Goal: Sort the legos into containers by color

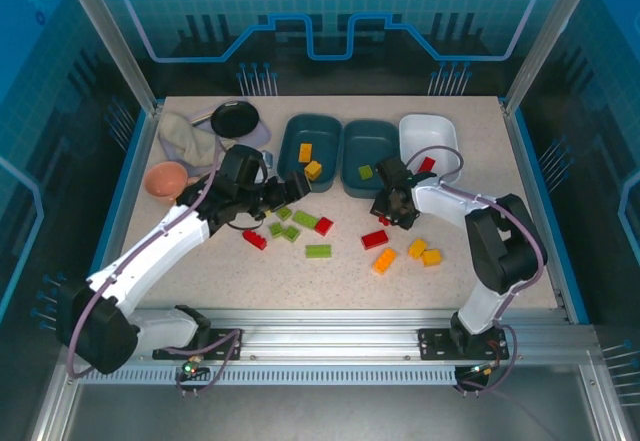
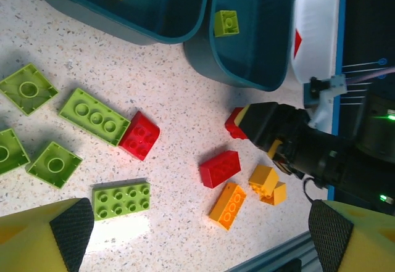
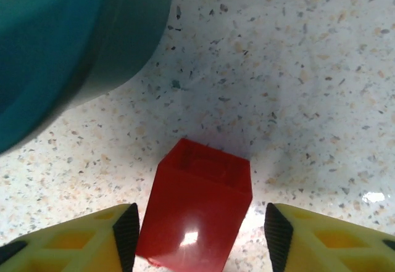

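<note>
Top view: right gripper (image 1: 389, 213) low at a small red studded plastic brick (image 1: 383, 221), just beside the middle dark teal rounded tray (image 1: 365, 141). Beyond it, a white rounded tray (image 1: 425, 129) with another red brick (image 1: 427, 164) inside. Over the flat green studded plastic bricks (image 1: 305, 219), the left gripper (image 1: 296, 183).

Left wrist: spread wide, empty, hovering above those green bricks.

Right wrist: jaws apart, straddling the red brick, one pad (image 3: 126, 232) nearly touching, the other with a gap. Best to centre first, close squarely on the flat sides, lift straight up clear of the teal wall, then carry to the white tray. Worth avoiding a corner pinch; smooth plastic likely to twist out.
</note>
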Tool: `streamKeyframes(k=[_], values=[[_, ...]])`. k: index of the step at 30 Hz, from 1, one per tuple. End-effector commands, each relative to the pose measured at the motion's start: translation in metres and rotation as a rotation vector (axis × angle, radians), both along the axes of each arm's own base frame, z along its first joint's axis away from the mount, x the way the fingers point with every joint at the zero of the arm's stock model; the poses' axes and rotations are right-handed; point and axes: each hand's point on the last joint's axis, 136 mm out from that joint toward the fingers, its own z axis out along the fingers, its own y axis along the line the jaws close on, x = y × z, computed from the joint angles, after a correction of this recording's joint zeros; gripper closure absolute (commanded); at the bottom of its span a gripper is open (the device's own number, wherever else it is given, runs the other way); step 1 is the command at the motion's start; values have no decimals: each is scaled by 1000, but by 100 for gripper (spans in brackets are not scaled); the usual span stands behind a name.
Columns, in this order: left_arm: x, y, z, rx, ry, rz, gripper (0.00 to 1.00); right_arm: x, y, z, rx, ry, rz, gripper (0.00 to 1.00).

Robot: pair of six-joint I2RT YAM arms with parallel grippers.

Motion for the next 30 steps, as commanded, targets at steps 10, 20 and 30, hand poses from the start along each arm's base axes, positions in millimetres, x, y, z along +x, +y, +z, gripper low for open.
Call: streamKeyframes(k=[10, 20, 30], values=[[-10, -11, 16, -45, -36, -45, 8, -5, -15, 32, -112, -43, 29, 72], [23, -58, 46, -89, -93, -135, 8, 33, -85, 124, -272, -226, 98, 73], [65, -95, 37, -67, -64, -178, 9, 103, -140, 72, -263, -1, 33, 72]])
